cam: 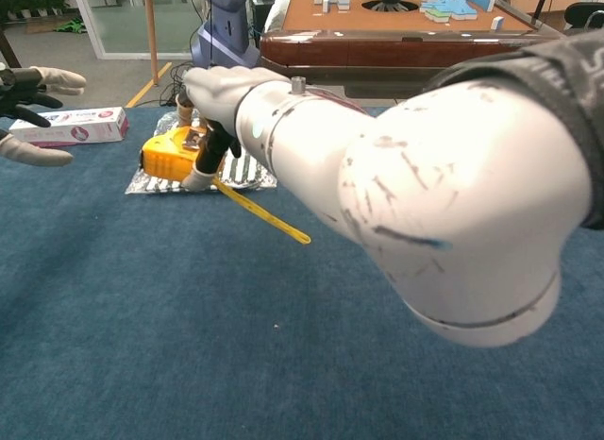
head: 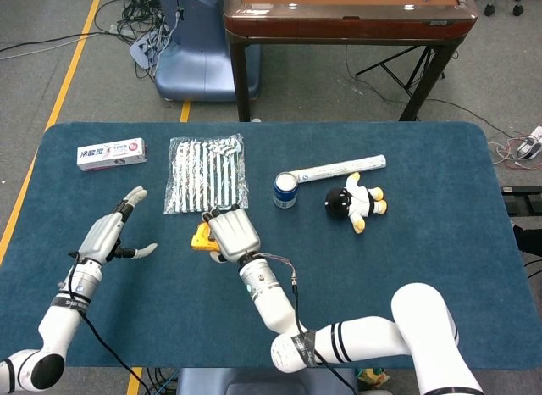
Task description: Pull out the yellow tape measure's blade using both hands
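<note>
Near the foil bag: centre-left of the blue table.
Foil bag (head: pixel 206 174): striped, flat, toward the far edge.
Tape (head: pixel 202 237): yellow, just in front of the bag, gripped by the right hand (head: pixel 231 234).
Blade (cam: pixel 262 210): partly out, slanting away from the bag.
Left hand (head: pixel 111 235): holding nothing, fingers spread, near the left edge, bare cloth between it and the tape.
Box (head: pixel 111 153): left of the bag.
Can (head: pixel 285 190): right of the bag.

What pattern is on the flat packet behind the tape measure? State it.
Silver foil with dark stripes on the packet; clearest in the head view, beyond the yellow tape measure.
</note>
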Robot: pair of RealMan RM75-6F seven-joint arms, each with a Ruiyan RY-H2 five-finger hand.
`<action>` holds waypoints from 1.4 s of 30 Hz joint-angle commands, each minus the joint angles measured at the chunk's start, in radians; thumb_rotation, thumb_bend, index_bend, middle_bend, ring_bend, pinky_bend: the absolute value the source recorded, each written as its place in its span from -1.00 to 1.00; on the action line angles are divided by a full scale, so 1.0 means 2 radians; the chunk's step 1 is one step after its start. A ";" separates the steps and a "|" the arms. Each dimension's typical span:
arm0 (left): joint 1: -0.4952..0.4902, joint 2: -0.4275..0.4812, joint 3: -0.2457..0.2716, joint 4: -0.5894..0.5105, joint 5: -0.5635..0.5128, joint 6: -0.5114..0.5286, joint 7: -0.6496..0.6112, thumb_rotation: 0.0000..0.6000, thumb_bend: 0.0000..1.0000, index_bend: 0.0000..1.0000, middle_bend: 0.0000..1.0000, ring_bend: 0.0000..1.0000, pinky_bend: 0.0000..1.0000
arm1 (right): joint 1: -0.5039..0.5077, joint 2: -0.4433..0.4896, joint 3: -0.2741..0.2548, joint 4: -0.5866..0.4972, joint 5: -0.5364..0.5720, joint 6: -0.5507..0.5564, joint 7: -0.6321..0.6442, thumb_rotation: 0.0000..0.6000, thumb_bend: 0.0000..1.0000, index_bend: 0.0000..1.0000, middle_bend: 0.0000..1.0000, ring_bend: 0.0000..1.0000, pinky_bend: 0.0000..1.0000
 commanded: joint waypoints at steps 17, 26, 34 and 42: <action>-0.025 -0.021 0.003 0.010 0.012 -0.026 -0.025 1.00 -0.70 -1.00 -1.00 -0.98 -0.83 | 0.004 -0.015 -0.001 0.033 -0.006 -0.012 0.015 1.00 0.19 0.16 0.21 0.10 -0.44; -0.032 -0.034 0.003 0.009 0.006 -0.024 -0.023 1.00 -0.70 -1.00 -1.00 -0.98 -0.83 | 0.001 -0.018 -0.003 0.037 -0.015 -0.010 0.020 1.00 0.19 0.17 0.21 0.10 -0.44; -0.038 -0.045 0.004 0.009 -0.003 -0.023 -0.017 1.00 -0.70 -1.00 -1.00 -0.98 -0.83 | -0.001 -0.020 -0.004 0.043 -0.018 -0.015 0.025 1.00 0.19 0.17 0.21 0.10 -0.44; -0.043 -0.052 0.004 0.007 -0.012 -0.022 -0.009 1.00 -0.70 -1.00 -1.00 -0.98 -0.83 | -0.002 -0.025 -0.003 0.051 -0.019 -0.023 0.030 1.00 0.19 0.17 0.22 0.10 -0.44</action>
